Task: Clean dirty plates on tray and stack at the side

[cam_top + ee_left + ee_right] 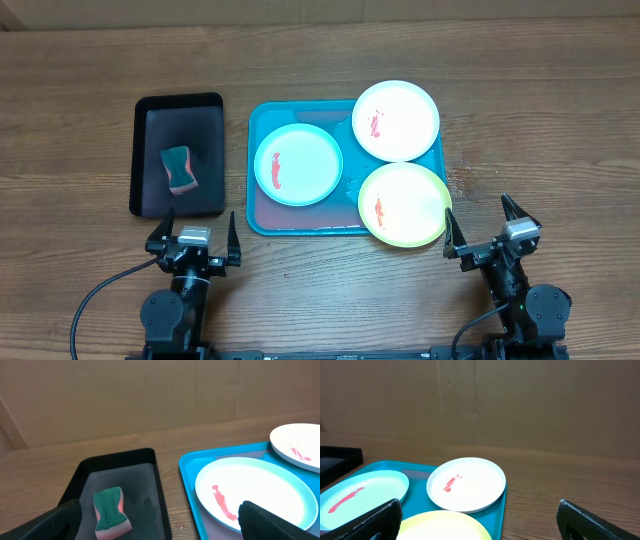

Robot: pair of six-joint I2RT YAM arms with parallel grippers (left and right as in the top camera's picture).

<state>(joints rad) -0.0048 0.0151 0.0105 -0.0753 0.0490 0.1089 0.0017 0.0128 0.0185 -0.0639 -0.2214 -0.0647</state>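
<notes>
Right, I see both claws released: left gripper point(196, 228) near the black tray point(205, 140), right gripper point(478, 212) beside the yellow-green plate point(405, 205) overhanging the turquoise tray point(300, 218)

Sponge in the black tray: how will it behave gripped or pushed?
The sponge looks like soft foam with a green scrub layer, so it probably squashes when gripped. Likely light. Lying flat in the black tray, it should slide, not roll.

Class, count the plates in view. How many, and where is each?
3. The light blue plate lies left on the turquoise tray, the white plate overhangs its far right corner, the yellow-green plate its near right corner. None seems hidden.
</notes>
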